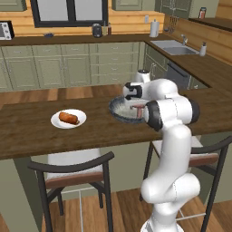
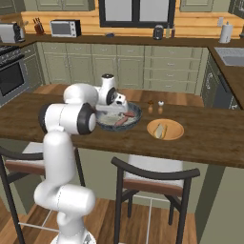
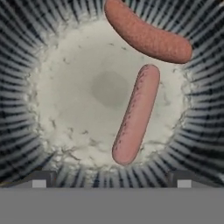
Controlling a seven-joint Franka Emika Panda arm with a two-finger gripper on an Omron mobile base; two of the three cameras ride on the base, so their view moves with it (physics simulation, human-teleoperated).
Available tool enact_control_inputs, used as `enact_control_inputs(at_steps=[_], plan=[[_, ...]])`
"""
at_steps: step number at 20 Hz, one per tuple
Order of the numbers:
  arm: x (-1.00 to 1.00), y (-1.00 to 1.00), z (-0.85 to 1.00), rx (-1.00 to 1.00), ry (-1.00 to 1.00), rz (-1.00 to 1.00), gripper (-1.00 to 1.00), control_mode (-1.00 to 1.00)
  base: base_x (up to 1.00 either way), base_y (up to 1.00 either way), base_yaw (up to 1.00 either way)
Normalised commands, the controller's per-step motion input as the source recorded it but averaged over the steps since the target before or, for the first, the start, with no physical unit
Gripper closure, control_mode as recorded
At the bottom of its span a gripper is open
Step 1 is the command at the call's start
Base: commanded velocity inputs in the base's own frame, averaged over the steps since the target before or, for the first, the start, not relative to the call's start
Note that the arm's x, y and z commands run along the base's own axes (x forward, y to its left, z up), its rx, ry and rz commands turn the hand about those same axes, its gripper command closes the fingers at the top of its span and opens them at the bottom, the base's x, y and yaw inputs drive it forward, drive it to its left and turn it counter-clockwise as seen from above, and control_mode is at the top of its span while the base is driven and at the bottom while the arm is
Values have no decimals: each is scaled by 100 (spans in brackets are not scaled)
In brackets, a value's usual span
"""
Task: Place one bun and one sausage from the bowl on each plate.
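In the hand view two sausages lie on the pale, speckled floor of the bowl (image 3: 57, 109), whose dark grey-blue wall is ribbed with fine radial ridges. The nearer sausage (image 3: 137, 113), a slim, smooth pink cylinder with rounded ends, sits right of centre with its long axis running from the lower middle up toward the upper right, only slightly off vertical. The second sausage (image 3: 146, 33) lies across the top of the frame, its axis slanting from the upper middle down to the right edge; the two are near each other but apart.

The claw (image 3: 111, 183) hovers over the bowl with its two dark tips spread wide at the bottom corners, gripping nothing; the lower end of the nearer sausage falls between them.

In the left base view the bowl stands at the frame's centre on the dark wooden table (image 1: 27, 131), partly behind the white arm. To its left, well apart, a white plate (image 1: 57, 120) carries a plump, golden-orange bun (image 1: 68, 118) pointing left to right. In the right base view an orange-tan plate (image 2: 176, 129) right of the bowl holds a pale oblong item too small to identify.
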Motion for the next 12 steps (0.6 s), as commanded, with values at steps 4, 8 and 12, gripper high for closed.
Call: enact_control_inputs(at_steps=[4, 8, 12], plan=[[16, 0, -46, 0, 4, 0, -100, -100, 0, 0, 0], [0, -6, -52, 0, 0, 0, -100, -100, 0, 0, 0], [0, -19, -26, 0, -1, 0, -100, -100, 0, 0, 0]])
